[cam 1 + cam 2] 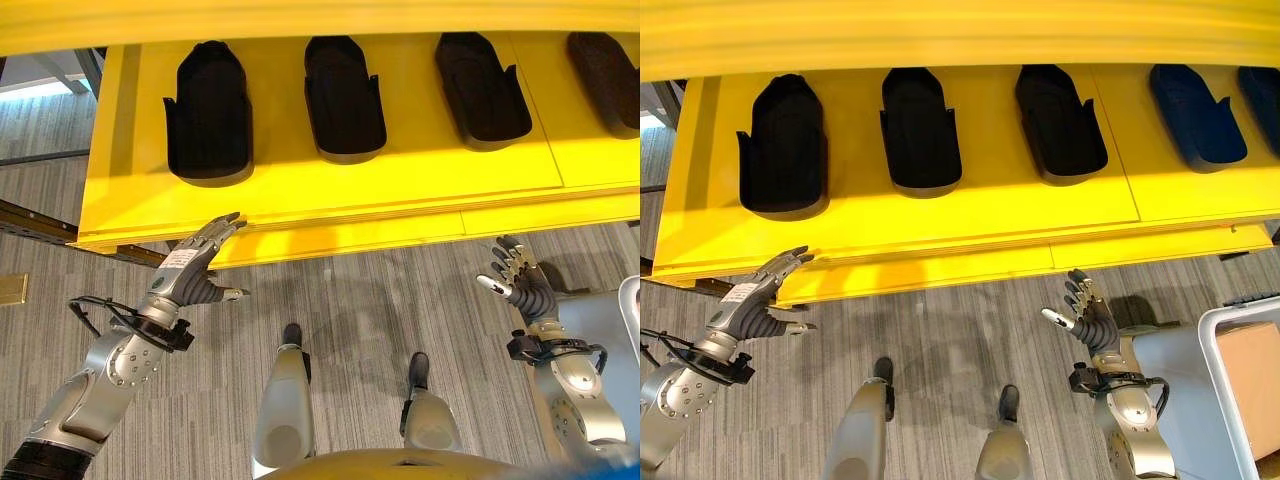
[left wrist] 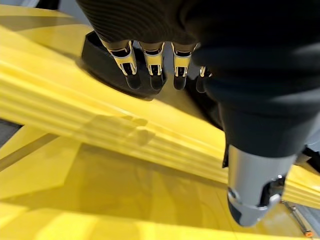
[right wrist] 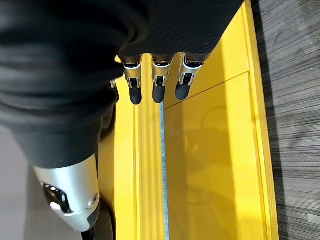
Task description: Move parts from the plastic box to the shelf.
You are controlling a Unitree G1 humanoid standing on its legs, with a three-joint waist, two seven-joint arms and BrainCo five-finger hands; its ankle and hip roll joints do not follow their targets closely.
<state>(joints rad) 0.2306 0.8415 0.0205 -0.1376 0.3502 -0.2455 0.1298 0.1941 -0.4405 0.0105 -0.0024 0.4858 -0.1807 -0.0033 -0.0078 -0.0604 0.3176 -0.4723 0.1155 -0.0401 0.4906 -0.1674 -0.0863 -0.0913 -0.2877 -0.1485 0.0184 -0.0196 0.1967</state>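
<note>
Yellow shelf (image 1: 970,215) held black parts (image 1: 920,130); left hand (image 1: 195,265) and right hand (image 1: 1090,315) both spread, empty, near its front edge.

Black parts (image 1: 921,130) line a bright yellow shelf (image 1: 940,215).
Two parts are dark blue; the floor (image 1: 940,330) is grey-striped.

Premises present as an industrial workshop or factory logistics area. Evidence: a bright yellow metal shelf (image 1: 940,215) of flat painted panels with ribbed front edge, carrying a row of identical black moulded parts (image 1: 920,130) laid at regular spacing; grey striped industrial carpet floor (image 1: 350,300); a grey plastic box (image 1: 1230,380) standing at the right; a dark floor rail (image 1: 40,225) under the shelf's left end.
</note>
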